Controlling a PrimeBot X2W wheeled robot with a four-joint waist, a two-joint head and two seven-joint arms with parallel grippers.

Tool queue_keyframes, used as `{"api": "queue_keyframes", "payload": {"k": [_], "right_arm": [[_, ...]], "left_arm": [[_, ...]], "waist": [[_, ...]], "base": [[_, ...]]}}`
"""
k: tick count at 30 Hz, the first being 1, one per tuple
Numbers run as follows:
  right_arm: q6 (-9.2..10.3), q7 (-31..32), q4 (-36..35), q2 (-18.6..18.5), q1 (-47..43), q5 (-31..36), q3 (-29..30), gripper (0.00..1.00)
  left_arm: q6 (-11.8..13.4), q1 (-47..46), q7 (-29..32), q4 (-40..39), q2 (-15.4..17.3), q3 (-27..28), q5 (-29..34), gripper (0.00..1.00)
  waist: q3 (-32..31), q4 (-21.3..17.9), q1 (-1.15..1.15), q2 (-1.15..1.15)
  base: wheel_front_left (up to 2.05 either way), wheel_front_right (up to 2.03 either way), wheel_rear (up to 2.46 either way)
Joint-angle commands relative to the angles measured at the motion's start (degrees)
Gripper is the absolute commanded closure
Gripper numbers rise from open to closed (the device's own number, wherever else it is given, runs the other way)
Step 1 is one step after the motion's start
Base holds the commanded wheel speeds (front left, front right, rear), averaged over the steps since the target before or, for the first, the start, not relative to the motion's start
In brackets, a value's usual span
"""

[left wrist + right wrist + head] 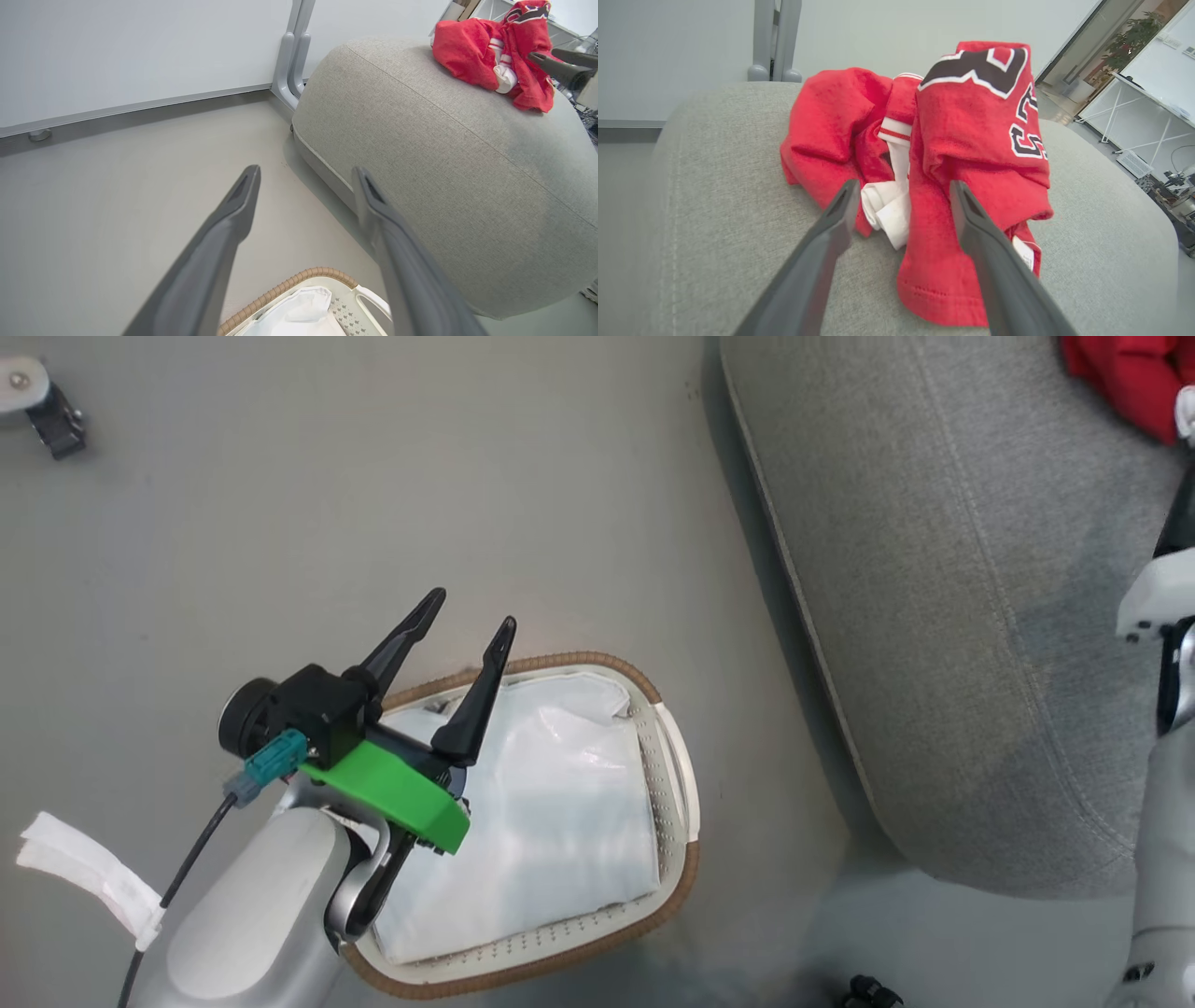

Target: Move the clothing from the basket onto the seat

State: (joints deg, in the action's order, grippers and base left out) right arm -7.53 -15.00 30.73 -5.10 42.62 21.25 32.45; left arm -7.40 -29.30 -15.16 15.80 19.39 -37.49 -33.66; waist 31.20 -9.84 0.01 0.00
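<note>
Floor [233, 523] of plain grey colour takes the left part of the head view. Above it hangs the left gripper [473, 607], over the left rim of the small rounded cream-white perforated plastic basket [668, 775] with a brown woven rim. Its two long dark fingers are spread apart, with bare floor between the tips. A shiny white plastic sheet [551, 803] lies inside the basket.

To the right, near the basket but apart from it, stands the large grey woven-fabric seat [934, 616] with rounded edges and a stitched seam. The soft red clothing [971, 140] with white stripe trim lies in a heap on top of the seat, at its far right part; one piece bears black lettering with white outline. The right gripper [903, 184] is just at this heap, its fingers spread, one on each side of a white fold. Whether they touch the cloth, I cannot tell.
</note>
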Motion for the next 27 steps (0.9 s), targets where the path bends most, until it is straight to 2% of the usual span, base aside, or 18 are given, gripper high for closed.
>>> {"api": "queue_keyframes", "payload": {"k": [1, 5, 9, 17, 27], "right_arm": [[0.08, -0.2, -1.9, -0.1, -2.7, -1.6, -2.4, 0.00], [0.08, -0.2, -7.3, 0.7, -9.0, -7.5, -8.3, 0.00], [0.08, -0.2, -9.7, 1.1, -13.2, -12.1, -13.8, 0.00], [0.08, -0.2, -9.1, 1.9, -18.4, -19.9, -21.8, 0.00], [0.08, -0.2, -7.0, 2.0, -24.1, -28.4, -31.0, 0.00]], "left_arm": [[-0.2, 1.6, 0.0, 0.7, -0.5, 1.1, 0.7, 0.00], [-0.2, 4.9, 0.0, 2.0, -1.9, 4.1, 2.6, 0.00], [-0.2, 8.3, 0.0, 3.1, -3.4, 8.1, 4.5, 0.00], [-0.2, 13.9, 0.0, 6.3, -6.8, 17.8, 7.9, 0.00], [-0.1, 19.4, 0.0, 9.8, -11.5, 29.8, 15.2, 0.00]], "waist": [[-5.9, -0.5, -0.01, 0.00], [-10.2, -0.2, -0.01, 0.00], [-14.0, 1.0, -0.01, 0.00], [-20.0, 4.7, -0.01, 0.00], [-26.1, 9.1, -0.01, 0.00]], "base": [[0.00, 0.00, 0.00], [0.00, 0.00, 0.00], [0.00, 0.00, 0.00], [0.00, 0.00, 0.00], [0.00, 0.00, 0.00]]}}
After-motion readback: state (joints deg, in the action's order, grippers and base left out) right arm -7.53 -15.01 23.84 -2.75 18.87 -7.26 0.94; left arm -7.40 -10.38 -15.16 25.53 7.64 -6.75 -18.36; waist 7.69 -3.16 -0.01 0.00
